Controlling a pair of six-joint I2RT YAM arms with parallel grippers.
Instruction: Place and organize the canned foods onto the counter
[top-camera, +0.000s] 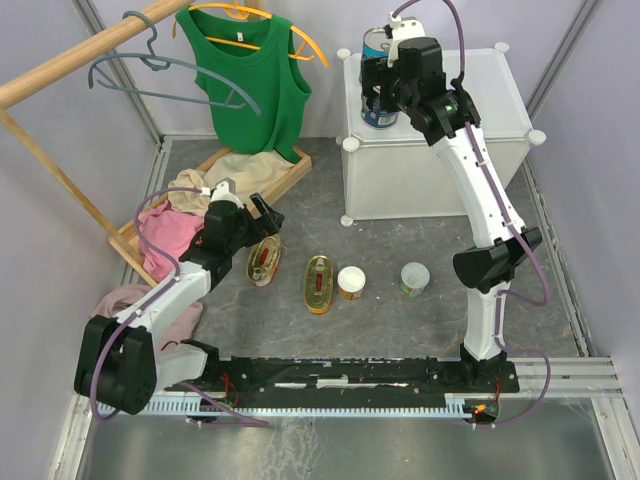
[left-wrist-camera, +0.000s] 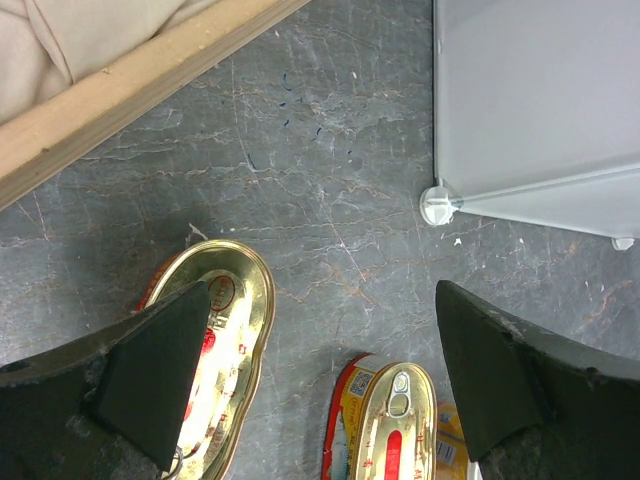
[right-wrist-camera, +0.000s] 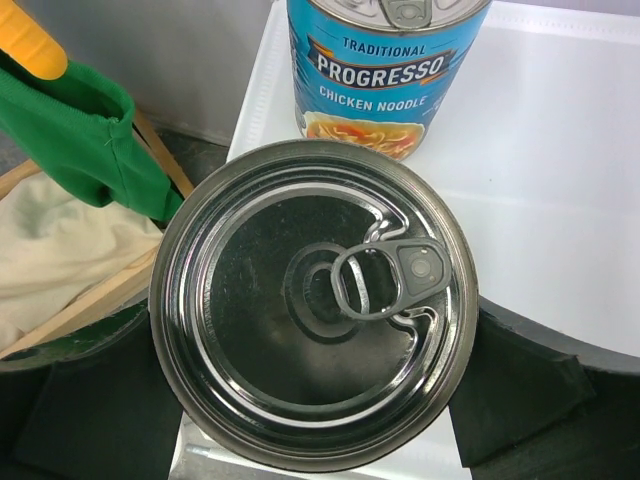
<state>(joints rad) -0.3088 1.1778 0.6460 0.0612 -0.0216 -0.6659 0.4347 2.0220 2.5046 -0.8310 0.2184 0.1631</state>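
Canned foods: tall blue-labelled silver-topped tin (right-wrist-camera: 310, 310) on the white translucent plastic cube counter (right-wrist-camera: 560, 200), its twin (right-wrist-camera: 385, 70) just behind. Your right gripper (right-wrist-camera: 300, 400) straddles the front tin and grips it. Two flat oval yellow-red tins (left-wrist-camera: 245, 300) (left-wrist-camera: 395, 420) and two small white-lidded cans (top-camera: 351, 282) (top-camera: 415, 277) are on the grey table (left-wrist-camera: 330, 150). Your left gripper (left-wrist-camera: 320, 330) is spread above the ovals, empty.

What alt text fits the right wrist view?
Top-down close-up of a tall can with a silver pull-tab lid, flanked by the dark fingers of the right end effector, on the white cabinet top. A blue Progresso Chicken Noodle can stands behind it; a green garment and wooden tray edge sit at left.
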